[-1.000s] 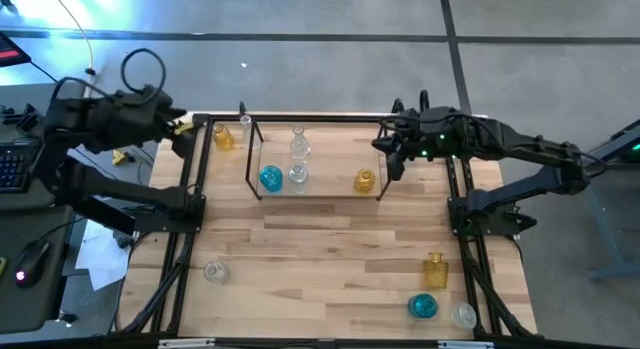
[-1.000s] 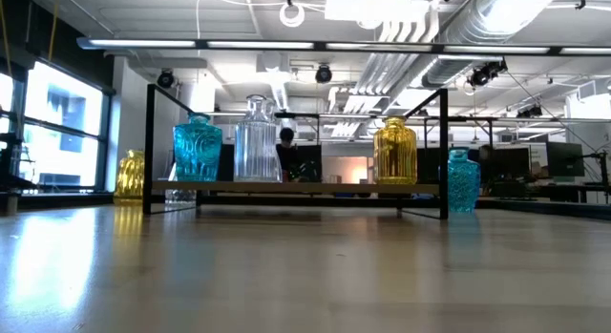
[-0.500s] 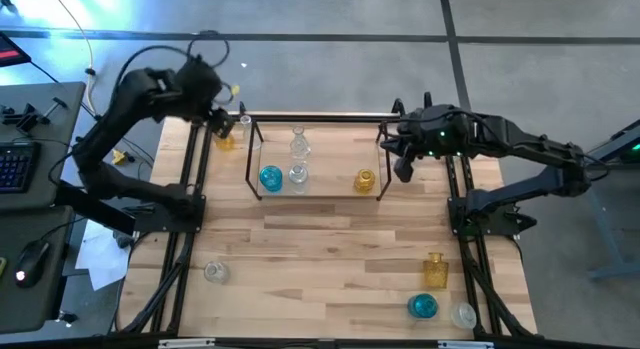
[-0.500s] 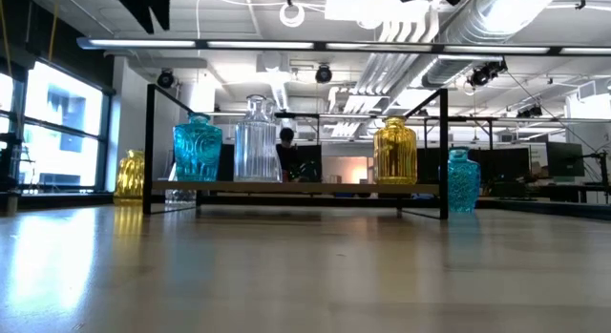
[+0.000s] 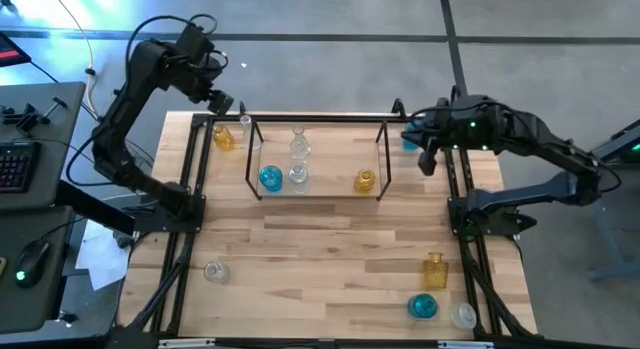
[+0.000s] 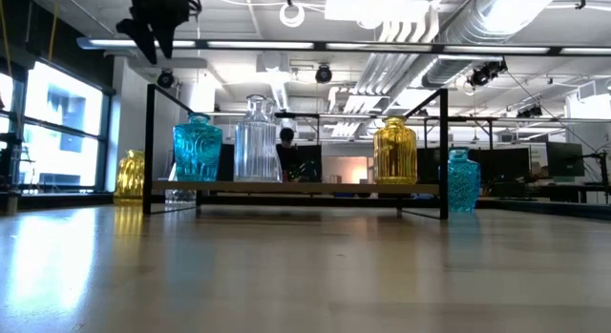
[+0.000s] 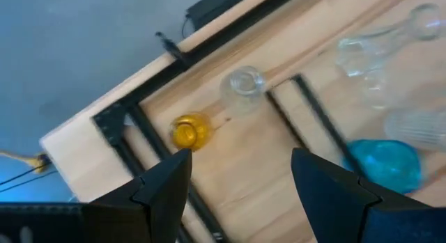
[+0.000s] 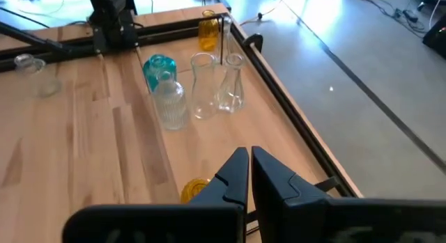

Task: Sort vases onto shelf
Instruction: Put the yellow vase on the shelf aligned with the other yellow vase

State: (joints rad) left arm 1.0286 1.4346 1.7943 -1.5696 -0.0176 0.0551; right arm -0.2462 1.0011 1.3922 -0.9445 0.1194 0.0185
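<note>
The high view looks straight down on the whole bench (image 5: pixel 330 239). The low view sits at bench height, facing level toward the shelf (image 6: pixel 296 188) and the room. Each wrist view looks down from above; both share the shelf at 12 o'clock.

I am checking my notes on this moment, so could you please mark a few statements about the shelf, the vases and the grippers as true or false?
1. The left gripper is open and holds nothing. True.
2. The right gripper is shut on a blue vase. False: it is shut, but nothing is between its fingers.
3. An amber vase stands at the shelf's right end. True.
4. Every vase is already on the shelf. False: several stand off it, such as the clear vase near the table's front left.
5. The left gripper hovers above the table's back left corner. True.
</note>
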